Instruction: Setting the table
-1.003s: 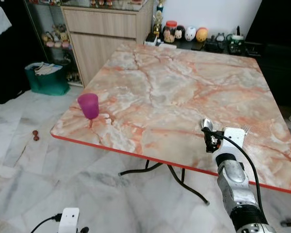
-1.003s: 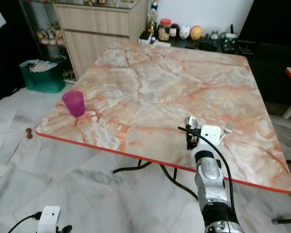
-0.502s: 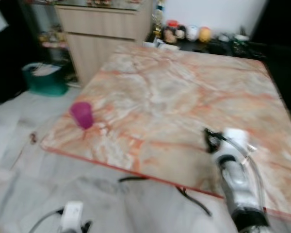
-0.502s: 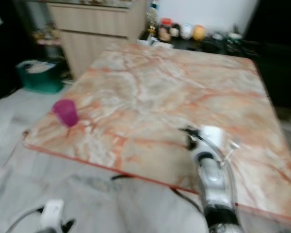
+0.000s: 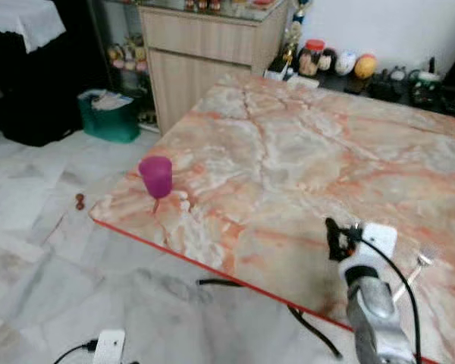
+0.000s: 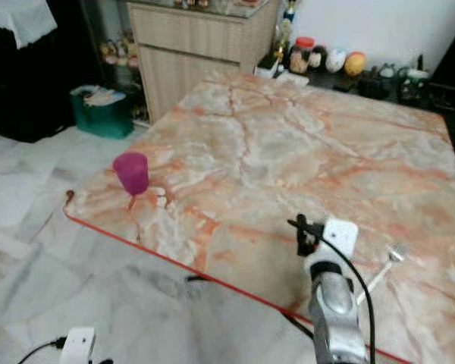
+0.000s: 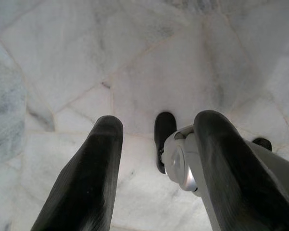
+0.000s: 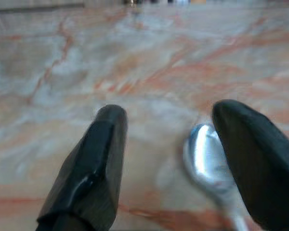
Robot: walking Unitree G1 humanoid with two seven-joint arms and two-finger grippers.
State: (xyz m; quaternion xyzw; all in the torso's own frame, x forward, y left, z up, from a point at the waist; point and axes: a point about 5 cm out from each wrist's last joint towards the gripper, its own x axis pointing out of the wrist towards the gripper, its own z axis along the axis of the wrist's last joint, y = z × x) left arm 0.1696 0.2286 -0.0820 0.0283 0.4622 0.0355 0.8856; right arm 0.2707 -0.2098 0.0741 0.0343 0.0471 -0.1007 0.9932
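The spoon lies flat on the marble table, bowl forward, between the two black fingers of the right gripper and close against one of them. The fingers stand spread apart and clamp nothing. Seen from the head, the right gripper hovers low over the near right part of the table, close to the red front edge. A fork lies on the table just beside the right wrist, toward the robot's right. A purple cup stands upright near the table's left corner, well apart from the cutlery. The left gripper hangs low above the pale marble floor, its fingers spread apart with nothing between them. Behind the table stands a wooden cabinet, and a green basket sits on the floor beside it.
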